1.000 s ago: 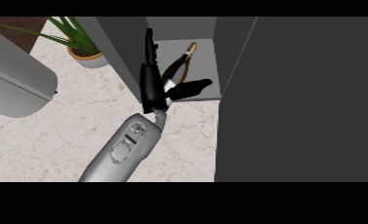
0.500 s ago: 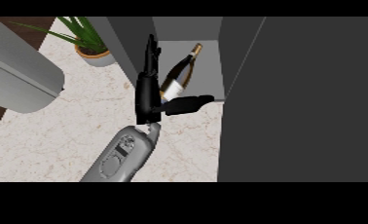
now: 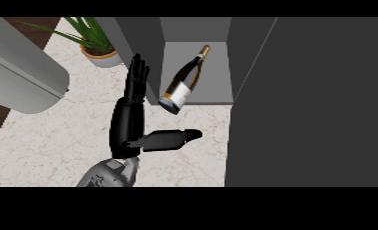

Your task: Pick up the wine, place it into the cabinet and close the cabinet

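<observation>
Seeing dark glass wine bottle with white label (image 3: 183,81) lying tilted, neck inside the open dark grey cabinet (image 3: 214,86), base overhanging the shelf's front edge. Can't tell if it's fully settled. Left hand (image 3: 127,119) sits just beside it, fingers straight, thumb splayed sideways, not touching. Glass is rigid, bottom-heavy, slick, breakable. I'd take it round the wide body at the label, not the neck. Tall grey door (image 3: 310,104) stands open.

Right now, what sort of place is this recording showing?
Most likely a kitchen. There is a pale speckled counter, a dark cabinet standing open on it with a wine bottle tilted in its opening, and a potted plant at the back.
</observation>
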You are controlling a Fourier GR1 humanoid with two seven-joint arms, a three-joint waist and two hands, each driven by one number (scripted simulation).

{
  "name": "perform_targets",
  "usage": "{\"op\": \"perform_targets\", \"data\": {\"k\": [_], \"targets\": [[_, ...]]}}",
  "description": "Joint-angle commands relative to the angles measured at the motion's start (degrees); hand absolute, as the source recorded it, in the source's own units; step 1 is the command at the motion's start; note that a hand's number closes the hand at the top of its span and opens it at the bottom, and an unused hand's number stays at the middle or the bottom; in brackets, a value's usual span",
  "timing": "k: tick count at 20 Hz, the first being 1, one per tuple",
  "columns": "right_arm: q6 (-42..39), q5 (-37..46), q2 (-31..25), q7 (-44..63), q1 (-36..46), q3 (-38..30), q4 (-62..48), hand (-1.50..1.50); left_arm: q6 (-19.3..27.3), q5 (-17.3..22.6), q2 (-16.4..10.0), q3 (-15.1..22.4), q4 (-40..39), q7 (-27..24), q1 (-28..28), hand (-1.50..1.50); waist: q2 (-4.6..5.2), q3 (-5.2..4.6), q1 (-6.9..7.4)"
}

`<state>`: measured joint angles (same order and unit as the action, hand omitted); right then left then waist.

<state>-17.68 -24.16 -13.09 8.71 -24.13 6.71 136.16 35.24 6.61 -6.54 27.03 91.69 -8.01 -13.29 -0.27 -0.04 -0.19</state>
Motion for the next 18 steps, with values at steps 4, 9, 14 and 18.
{"op": "perform_targets", "data": {"k": [4, 9, 14, 18], "targets": [[-0.35, -2.50, -3.10, 3.39, -2.45, -4.23, 9.04, -1.50, -3.69, 1.77, -5.45, -1.17, 12.30, 1.45, 10.01, -1.50, 0.04, 0.03, 0.00], [-3.27, -4.53, -5.83, 4.54, -2.00, -4.85, 8.33, 1.50, -14.77, 9.00, -11.43, -4.53, 15.36, -3.11, 16.43, -1.50, 0.10, -0.01, -0.03], [-10.23, 4.23, -9.01, 2.68, -1.81, 2.49, 6.31, 1.50, -22.33, 14.46, -15.00, -7.38, 16.94, -5.75, 19.75, 1.50, 0.00, -0.05, -0.09], [-10.58, 1.22, -11.97, 3.92, -4.11, -1.84, 10.78, 1.50, -26.61, 16.26, -17.90, -9.19, 20.26, -8.76, 26.25, 1.50, -0.10, -0.04, 0.00]]}}
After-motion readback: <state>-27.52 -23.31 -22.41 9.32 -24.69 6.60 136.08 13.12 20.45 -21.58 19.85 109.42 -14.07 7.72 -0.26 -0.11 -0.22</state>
